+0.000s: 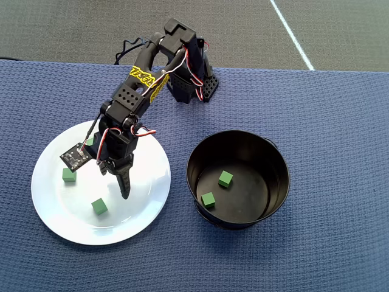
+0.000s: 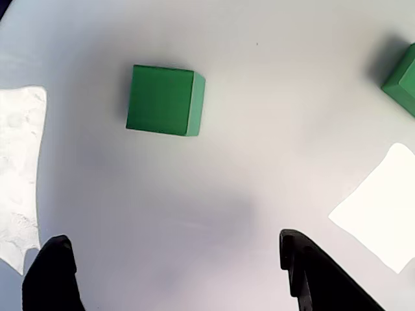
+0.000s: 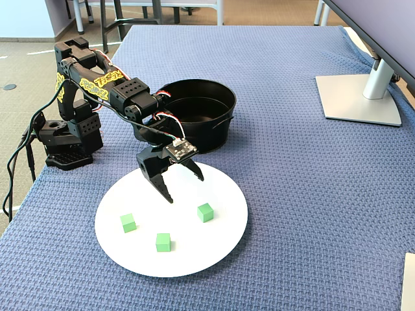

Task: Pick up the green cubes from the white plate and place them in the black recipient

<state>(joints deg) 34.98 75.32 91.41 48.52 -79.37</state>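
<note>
Two fingers of the gripper (image 3: 183,186) are spread wide over the white plate (image 3: 220,249), nothing held; three green cubes (image 3: 205,212) are left there; two are seen inside the black recipient (image 1: 276,194).

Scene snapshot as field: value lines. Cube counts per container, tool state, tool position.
cubes on plate: three green cubes, at
cubes in pot: two, at and
plate: white plate, on the blue cloth
pot: black pot, beside the plate
tool: tool open, empty, hovering over the plate
closest cube: wrist view shows one cube ahead of the open fingers, not between them
</note>
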